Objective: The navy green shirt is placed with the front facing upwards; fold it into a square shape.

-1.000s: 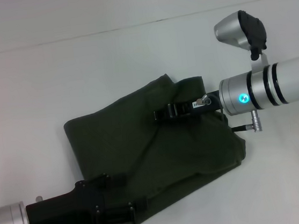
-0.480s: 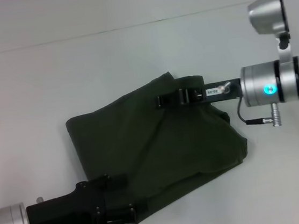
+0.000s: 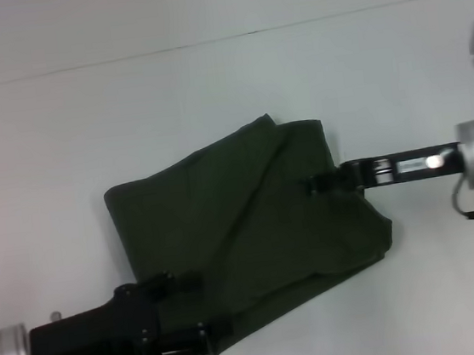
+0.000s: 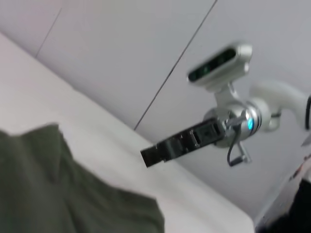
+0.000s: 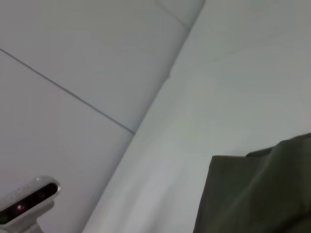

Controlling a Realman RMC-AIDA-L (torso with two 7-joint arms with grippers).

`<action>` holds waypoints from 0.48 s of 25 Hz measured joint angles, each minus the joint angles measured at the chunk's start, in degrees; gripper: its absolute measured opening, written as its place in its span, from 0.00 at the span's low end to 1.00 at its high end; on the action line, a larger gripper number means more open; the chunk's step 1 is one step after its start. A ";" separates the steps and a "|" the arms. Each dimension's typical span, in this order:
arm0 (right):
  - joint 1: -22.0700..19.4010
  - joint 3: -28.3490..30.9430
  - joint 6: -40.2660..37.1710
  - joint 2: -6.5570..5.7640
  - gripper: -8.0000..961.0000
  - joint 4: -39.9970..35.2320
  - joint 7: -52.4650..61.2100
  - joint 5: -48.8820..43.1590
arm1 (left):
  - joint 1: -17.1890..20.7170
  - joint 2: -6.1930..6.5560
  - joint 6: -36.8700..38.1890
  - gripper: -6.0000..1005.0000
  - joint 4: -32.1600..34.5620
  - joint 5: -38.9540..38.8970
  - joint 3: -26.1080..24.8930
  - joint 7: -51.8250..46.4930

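Note:
The navy green shirt (image 3: 243,228) lies folded into a rough four-sided shape in the middle of the white table (image 3: 210,95), plain dark green on top, with a diagonal fold line across it. My left gripper (image 3: 207,309) is at the shirt's near left corner, open, with the cloth edge between its black fingers (image 3: 180,281). My right gripper (image 3: 319,183) hovers over the shirt's right part, just inside its edge, holding nothing. The left wrist view shows the shirt (image 4: 48,184) and the right gripper (image 4: 148,155) above the table. The shirt's corner (image 5: 262,194) shows in the right wrist view.
White tabletop surrounds the shirt on all sides. A seam line (image 3: 246,34) runs across the far part of the table. The right arm's silver wrist camera (image 4: 221,65) sits above its gripper.
My right gripper has pulled back to the right, from the shirt's upper middle to near its right edge. The left arm has slid slightly back to the left. The shirt has kept its shape.

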 joint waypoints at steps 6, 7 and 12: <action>-4.82 4.15 -4.96 -1.53 0.44 -1.99 -0.74 -0.25 | 0.41 0.39 3.61 0.96 0.16 0.23 -2.60 0.53; -5.51 4.32 -5.25 -1.98 0.46 -2.02 -0.53 -0.29 | 0.52 0.41 3.84 0.96 0.18 0.39 -2.60 0.46; -7.97 5.96 -5.47 -4.23 0.56 -1.59 1.22 -4.05 | 1.20 0.35 4.09 0.96 0.40 0.51 -2.64 0.22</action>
